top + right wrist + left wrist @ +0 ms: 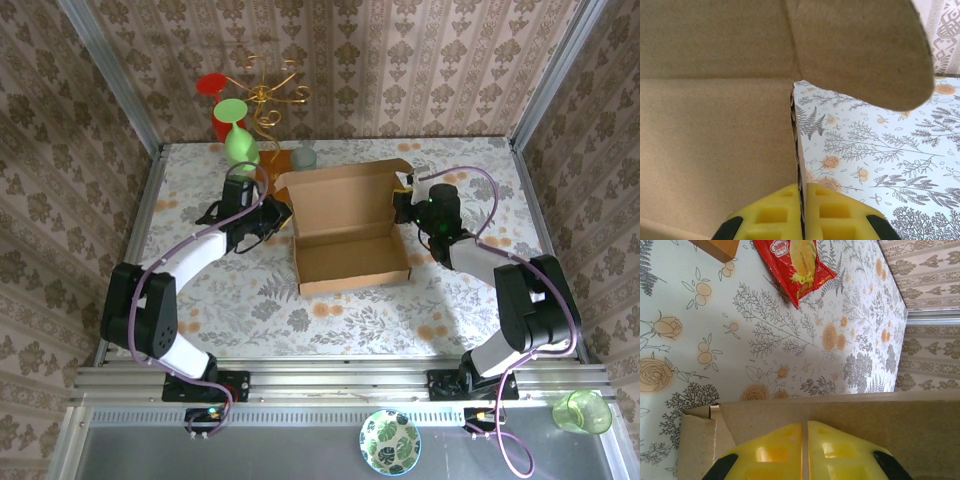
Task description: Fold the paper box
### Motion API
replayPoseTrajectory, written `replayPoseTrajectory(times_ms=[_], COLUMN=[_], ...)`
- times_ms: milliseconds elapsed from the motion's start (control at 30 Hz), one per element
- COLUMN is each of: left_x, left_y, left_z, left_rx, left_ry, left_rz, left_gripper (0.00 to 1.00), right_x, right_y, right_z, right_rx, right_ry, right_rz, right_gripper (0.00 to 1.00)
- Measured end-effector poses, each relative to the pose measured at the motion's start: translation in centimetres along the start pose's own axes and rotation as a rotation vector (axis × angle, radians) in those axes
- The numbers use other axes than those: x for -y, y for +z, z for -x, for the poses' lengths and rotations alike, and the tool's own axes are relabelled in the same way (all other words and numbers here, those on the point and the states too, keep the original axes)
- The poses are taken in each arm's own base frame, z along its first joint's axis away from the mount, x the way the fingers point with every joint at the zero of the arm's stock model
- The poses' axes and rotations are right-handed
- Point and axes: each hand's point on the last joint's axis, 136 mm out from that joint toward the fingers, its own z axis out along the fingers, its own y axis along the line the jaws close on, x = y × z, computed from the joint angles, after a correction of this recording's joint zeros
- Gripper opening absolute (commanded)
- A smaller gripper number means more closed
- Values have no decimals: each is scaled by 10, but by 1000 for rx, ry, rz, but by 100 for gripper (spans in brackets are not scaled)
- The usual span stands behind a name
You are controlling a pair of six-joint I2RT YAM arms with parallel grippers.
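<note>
We see the paper box (352, 252) of plain brown corrugated cardboard standing open in the middle of the floral-patterned table (330, 320), its lid raised at the far side. The right tool (801, 212) is clenched on the right edge of the box's lid; the left tool (804, 450) is clenched tight at the lid's left edge; whether it grasps cardboard there we cannot tell.

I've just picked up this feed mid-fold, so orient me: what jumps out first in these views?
The brown paper box sits mid-table, half-formed, with its lid standing open on the far side. The right tool is shut on a cardboard edge at the box's right side, and the left tool is shut at its left side. At the table's far edge stands a gold wire stand, with red and green cups by it.
</note>
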Motion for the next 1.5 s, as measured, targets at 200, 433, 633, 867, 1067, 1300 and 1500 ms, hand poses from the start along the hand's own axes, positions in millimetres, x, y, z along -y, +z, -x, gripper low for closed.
replayPoseTrajectory(times_ms=[200,433,633,867,1067,1300,1500], left_x=[4,-3,16,50,85,55,46], left_y=[0,-18,-84,-139,-128,-78,-61], left_z=[3,-10,-8,38,72,49,46], left_rx=[10,12,120,209,173,24,1], left_ry=[7,-28,-71,-95,-16,-50,-77], left_rz=[-17,-17,-28,68,180,315,345], left_gripper=[12,21,30,37,45,52,60], right_x=[3,3,1,0,-3,-11,-12], right_y=[-1,-17,-27,-27,-28,-29,-29], right_z=[7,-1,-5,-5,-5,-2,-4], right_rx=[43,59,90,96,95,103,95], right_ry=[-4,-24,-51,-104,-157,-196,-208], right_rz=[-26,-41,-37,-34,-24,-5,-3], right_gripper=[0,0,0,0,0,0,0])
